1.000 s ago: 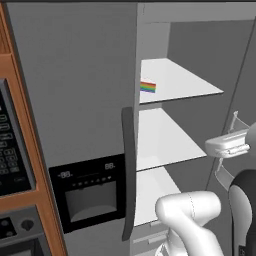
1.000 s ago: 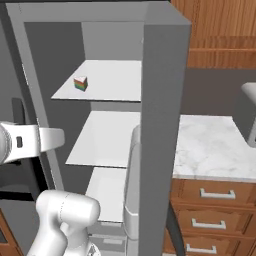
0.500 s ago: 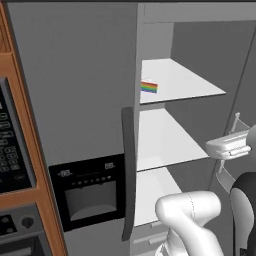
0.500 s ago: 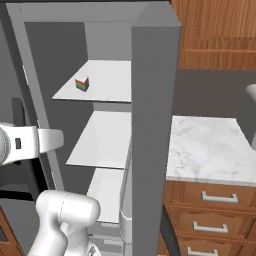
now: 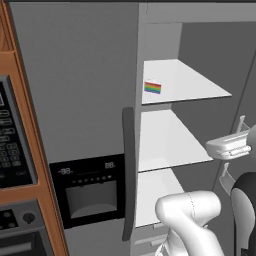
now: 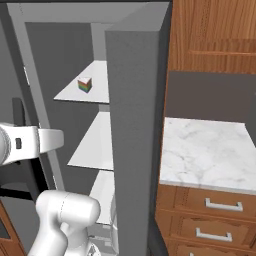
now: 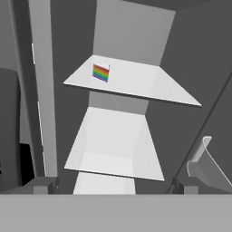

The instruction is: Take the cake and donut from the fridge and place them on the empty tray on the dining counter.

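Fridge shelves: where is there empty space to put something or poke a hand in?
The middle shelf looks bare all over. The top shelf is free right of the cake, which sits near its left front corner. No spot is crowded.

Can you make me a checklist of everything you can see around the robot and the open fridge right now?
Surface: white fridge shelves, stacked one above another; marble counter to the right.
Job's things: cake sits on the top shelf, near its left front edge; fridge door is open.
Clutter: nothing seen.
Grippers: gripper faces into the fridge, fingers wide apart, holding nothing.
Cables: nothing seen.
Surroundings: black dispenser panel, wooden drawers.
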Controlling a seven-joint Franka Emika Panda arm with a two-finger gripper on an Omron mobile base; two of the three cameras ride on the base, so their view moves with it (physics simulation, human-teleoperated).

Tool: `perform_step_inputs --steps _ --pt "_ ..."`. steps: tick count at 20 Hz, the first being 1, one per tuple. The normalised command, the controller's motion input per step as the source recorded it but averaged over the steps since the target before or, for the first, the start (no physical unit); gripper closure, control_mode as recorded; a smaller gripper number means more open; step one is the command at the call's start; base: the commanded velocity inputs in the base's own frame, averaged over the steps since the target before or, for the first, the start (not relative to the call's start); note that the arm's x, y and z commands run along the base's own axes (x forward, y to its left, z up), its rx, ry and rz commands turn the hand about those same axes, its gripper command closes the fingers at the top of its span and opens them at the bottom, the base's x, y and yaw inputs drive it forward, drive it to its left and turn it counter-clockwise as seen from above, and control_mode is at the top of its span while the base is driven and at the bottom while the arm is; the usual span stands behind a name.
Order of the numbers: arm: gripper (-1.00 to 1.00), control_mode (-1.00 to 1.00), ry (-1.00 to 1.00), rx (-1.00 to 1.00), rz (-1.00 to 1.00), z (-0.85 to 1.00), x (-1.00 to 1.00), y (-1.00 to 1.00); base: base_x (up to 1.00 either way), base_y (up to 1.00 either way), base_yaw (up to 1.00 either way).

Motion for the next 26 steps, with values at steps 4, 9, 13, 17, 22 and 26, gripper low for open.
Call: perform_step_inputs --steps 4,9,13,17,22,26 --pt "-1.00 1.00 0.00 0.00 0.00 0.00 0.00 0.00 0.03 0.00 0.01" --pt "-1.00 1.00 0.00 0.00 0.00 0.00 0.00 0.00 0.00 0.00 0.00" --pt "-1.00 1.00 0.00 0.00 0.00 0.00 0.00 0.00 0.05 0.00 0.00" --pt "-1.00 1.00 0.00 0.00 0.00 0.00 0.00 0.00 0.07 0.00 0.00" --pt "-1.00 -1.00 0.04 0.00 0.05 0.00 0.06 0.00 0.00 0.00 0.00" --pt "-1.00 -1.00 0.05 0.00 0.14 0.00 0.00 0.00 0.00 0.00 0.00"
